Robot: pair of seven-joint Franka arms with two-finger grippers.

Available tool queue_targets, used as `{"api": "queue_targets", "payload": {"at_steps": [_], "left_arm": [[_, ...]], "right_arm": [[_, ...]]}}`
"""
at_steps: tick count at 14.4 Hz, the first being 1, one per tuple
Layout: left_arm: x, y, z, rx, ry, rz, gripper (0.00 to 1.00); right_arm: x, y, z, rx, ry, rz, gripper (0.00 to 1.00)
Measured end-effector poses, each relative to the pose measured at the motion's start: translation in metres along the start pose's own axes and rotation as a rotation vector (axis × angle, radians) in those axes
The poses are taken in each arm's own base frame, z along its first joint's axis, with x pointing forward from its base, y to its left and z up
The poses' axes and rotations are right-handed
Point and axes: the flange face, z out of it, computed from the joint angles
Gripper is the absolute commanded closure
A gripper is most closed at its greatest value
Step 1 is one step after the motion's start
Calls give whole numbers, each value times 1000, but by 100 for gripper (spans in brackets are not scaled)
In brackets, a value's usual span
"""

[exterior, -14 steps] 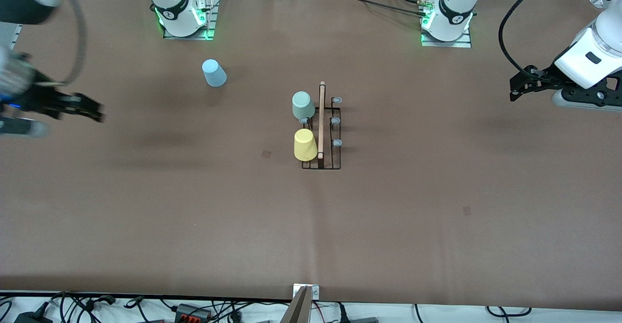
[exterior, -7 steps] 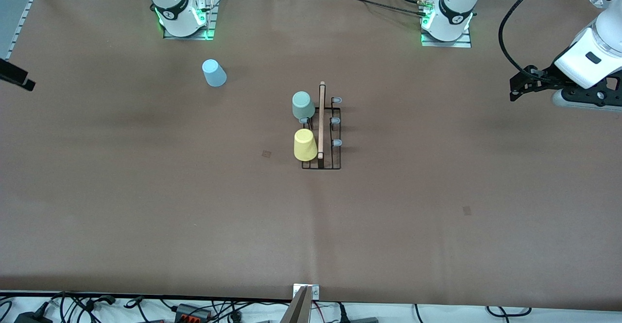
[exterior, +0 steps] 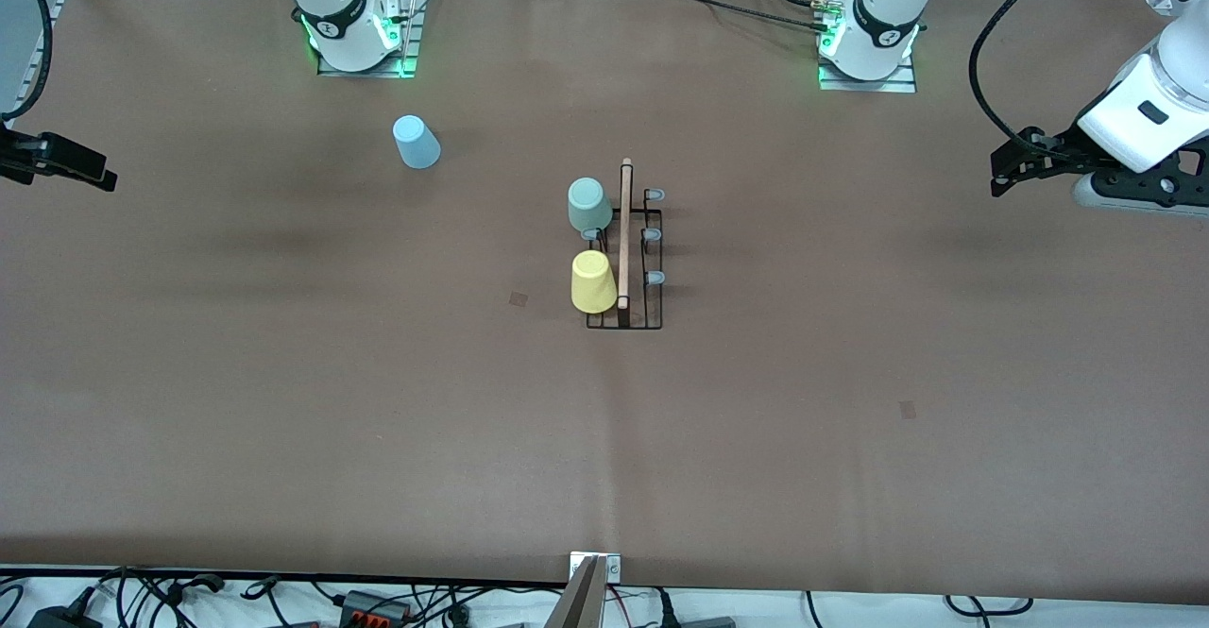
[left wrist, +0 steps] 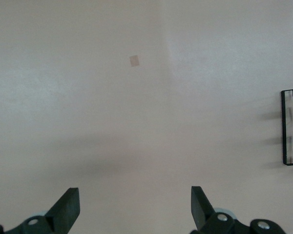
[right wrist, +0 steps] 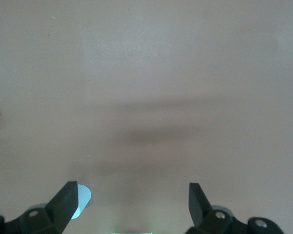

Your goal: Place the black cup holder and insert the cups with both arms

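Brown table (exterior: pixel 850 439) with rack and one loose cup

The black cup holder (exterior: pixel 625 260) (mint and yellow cups on its pegs) sits mid-table, between the two spread-jawed grippers; the light blue cup (exterior: pixel 416 142) stands toward the right arm's end.

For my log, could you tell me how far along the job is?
Done: the holder stands mid-table with the mint cup and yellow cup on it. In hand: nothing; the left gripper and right gripper are open at the table ends. Left: the blue cup.

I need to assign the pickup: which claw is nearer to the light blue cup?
Right. The right claw hangs at its own end of the table, where the light blue cup stands; the left claw waits at the left arm's end.
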Motion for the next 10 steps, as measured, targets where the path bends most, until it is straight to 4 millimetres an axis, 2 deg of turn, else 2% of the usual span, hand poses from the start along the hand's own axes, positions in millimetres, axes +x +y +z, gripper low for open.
{"api": "queue_targets", "payload": {"at_steps": [10], "left_arm": [[-1, 0, 1, 0, -8, -2, 0]], "right_arm": [[6, -6, -5, -3, 21, -17, 0]]}}
